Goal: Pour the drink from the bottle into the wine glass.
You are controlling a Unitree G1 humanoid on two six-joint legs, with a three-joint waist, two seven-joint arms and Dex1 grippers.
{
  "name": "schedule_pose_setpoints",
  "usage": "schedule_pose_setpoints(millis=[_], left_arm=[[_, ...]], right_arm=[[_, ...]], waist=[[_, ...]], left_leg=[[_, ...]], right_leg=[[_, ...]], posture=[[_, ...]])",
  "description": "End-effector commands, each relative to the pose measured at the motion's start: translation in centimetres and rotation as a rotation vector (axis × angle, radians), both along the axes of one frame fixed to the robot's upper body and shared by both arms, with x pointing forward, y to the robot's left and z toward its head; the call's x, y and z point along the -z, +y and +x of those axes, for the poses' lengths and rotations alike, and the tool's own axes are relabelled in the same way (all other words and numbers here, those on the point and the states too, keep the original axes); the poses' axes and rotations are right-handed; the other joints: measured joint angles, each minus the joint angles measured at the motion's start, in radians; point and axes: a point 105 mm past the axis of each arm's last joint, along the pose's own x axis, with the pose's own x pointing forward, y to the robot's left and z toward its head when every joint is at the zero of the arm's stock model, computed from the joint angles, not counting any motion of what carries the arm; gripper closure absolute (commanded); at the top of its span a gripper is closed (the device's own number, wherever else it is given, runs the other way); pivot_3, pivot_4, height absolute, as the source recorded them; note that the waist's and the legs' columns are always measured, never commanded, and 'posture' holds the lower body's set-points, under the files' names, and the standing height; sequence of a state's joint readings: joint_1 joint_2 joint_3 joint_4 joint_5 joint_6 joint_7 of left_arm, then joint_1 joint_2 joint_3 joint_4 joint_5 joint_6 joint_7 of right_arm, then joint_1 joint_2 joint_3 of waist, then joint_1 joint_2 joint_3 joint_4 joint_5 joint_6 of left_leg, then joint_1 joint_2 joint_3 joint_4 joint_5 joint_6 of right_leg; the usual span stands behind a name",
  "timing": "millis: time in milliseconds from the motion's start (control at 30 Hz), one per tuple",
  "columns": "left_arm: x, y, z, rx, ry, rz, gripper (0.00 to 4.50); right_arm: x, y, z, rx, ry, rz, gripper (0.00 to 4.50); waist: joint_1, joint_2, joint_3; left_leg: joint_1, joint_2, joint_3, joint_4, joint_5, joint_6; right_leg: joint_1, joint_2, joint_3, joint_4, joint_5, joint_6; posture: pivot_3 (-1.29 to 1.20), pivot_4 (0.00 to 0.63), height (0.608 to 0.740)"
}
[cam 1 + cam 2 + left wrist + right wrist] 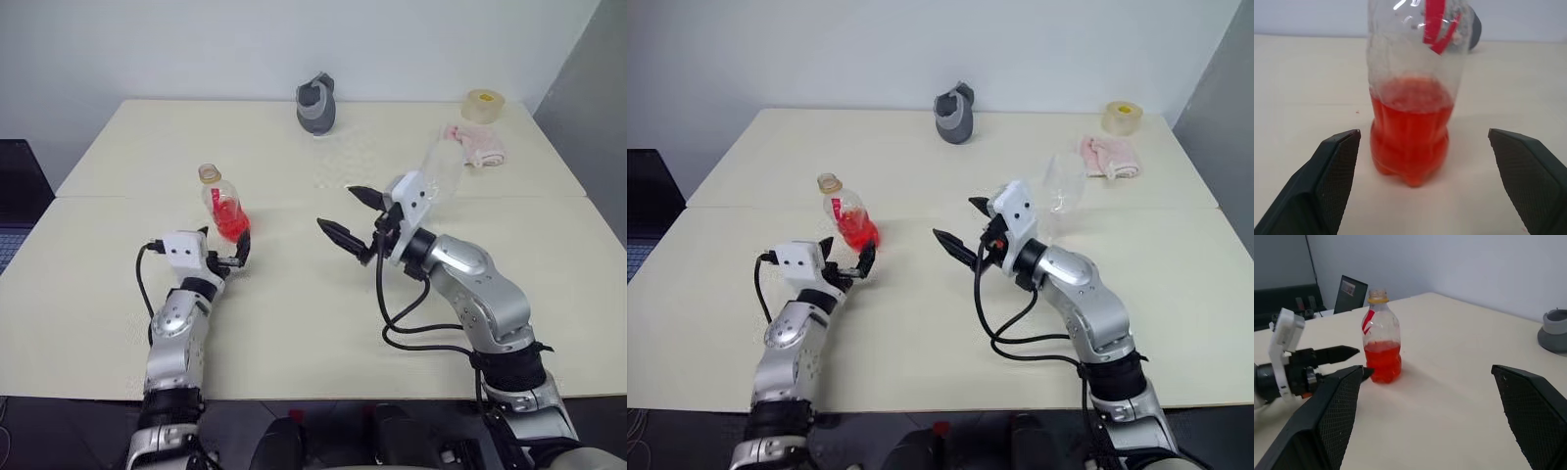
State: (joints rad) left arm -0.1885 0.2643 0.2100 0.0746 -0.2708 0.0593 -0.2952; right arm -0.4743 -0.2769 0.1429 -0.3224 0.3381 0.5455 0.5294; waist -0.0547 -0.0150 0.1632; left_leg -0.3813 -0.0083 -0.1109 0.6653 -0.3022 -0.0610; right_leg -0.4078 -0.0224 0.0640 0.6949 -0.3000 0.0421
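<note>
Now both end effectors gape, empty.
Bottle (223, 208) stands upright just beyond the left end effector (227, 251); right end effector (353, 219) hovers nearby.

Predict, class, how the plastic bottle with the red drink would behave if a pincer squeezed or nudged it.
The bottle looks thin and clear, so it would probably dent under a squeeze. The drink fills only its lower part, so it likely stands steadily yet feels light. The mouth looks uncapped; tipping could spill.

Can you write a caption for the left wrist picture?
Open left tool facing the upright bottle, red drink in its lower part.
</note>
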Motion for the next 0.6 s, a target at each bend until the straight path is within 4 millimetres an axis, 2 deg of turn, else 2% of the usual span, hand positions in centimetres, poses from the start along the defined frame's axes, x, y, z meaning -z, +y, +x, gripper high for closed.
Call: schedule_pose_setpoints(millis=[33, 267, 367, 467, 600], left_arm=[[-1.7, -2.1, -2.1, 0.093, -0.025, 0.006, 0.01], [-3.9, -5.7, -6.0, 0.287, 0.0, 0.002, 0.01], [-4.8, -7.5, -6.9, 0.39, 0.004, -0.006, 0.01], [-4.8, -8.9, -7.5, 0.49, 0.027, -0.004, 0.01], [-5.2, -10.0, -8.1, 0.568, 0.026, 0.0, 0.01]], right_arm=[[-0.5, -1.5, -0.9, 0.021, -0.029, 0.004, 0.0], [2.2, -4.5, -1.2, 0.178, 0.048, -0.053, 0.0], [4.0, -6.4, -0.2, 0.293, 0.07, -0.068, 0.0], [5.5, -7.9, 1.1, 0.398, 0.079, -0.089, 0.0], [6.1, -9.6, 2.9, 0.534, 0.089, -0.071, 0.0]], waist=[[0.001, 0.0, 0.0], [0.004, 0.0, 0.0], [0.005, 0.0, 0.0], [0.005, 0.0, 0.0], [0.004, 0.0, 0.0]], left_leg=[[0.0, 0.0, 0.0, 0.0, 0.0, 0.001], [0.001, 0.001, 0.0, 0.0, -0.002, 0.003], [0.002, 0.0, 0.001, 0.0, -0.002, 0.003], [0.002, 0.0, 0.002, 0.0, -0.002, 0.003], [0.003, 0.001, 0.004, -0.001, -0.002, 0.003]], right_leg=[[0.0, 0.0, 0.0, 0.0, 0.0, 0.0], [0.001, 0.001, 0.001, 0.0, 0.0, 0.0], [0.002, 0.002, 0.001, 0.0, 0.0, 0.0], [0.003, 0.003, 0.001, 0.0, 0.0, 0.0], [0.003, 0.004, 0.002, 0.0, 0.0, 0.0]], posture=[[0.0, 0.15, 0.74], [0.0, 0.15, 0.74], [0.0, 0.15, 0.74], [0.0, 0.15, 0.74], [0.0, 0.15, 0.74]])
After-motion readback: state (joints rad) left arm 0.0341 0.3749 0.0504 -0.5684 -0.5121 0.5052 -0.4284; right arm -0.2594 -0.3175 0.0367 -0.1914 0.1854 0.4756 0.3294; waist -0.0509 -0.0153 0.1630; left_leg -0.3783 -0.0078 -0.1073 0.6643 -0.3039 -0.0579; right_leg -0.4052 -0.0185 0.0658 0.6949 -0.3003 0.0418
